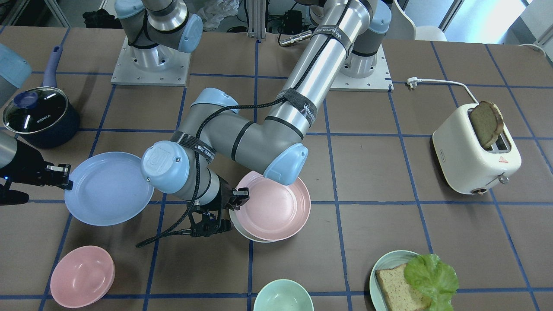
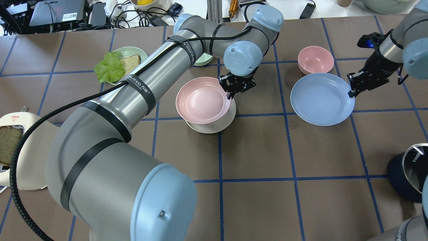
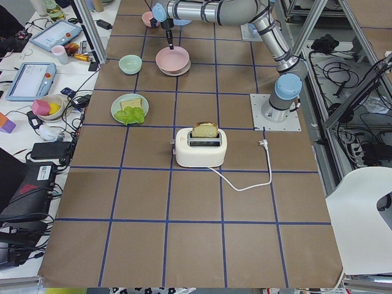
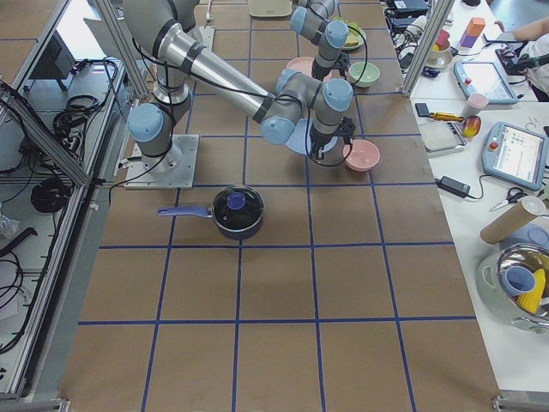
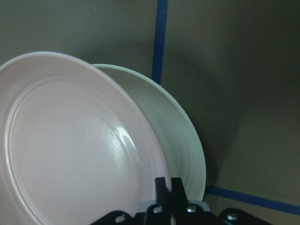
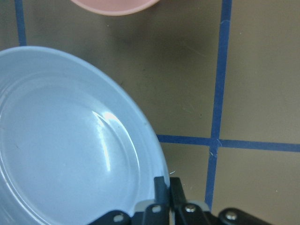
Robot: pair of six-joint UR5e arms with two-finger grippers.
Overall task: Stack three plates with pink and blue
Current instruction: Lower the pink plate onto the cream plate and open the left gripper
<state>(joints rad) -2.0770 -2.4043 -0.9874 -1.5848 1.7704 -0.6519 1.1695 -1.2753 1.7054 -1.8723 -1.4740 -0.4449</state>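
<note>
Though seemingly tilted, matte round pink plate [image 1: 276, 207]

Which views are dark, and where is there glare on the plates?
Left wrist view: dim, greenish cast, a small highlight on the pink plate. Right wrist view: brighter, a thin glare streak on the blue plate. Overhead view: evenly lit, both plates matte.

smooth, matte pink plate [image 2: 202, 100] and blue plate [image 2: 321, 100].
</note>
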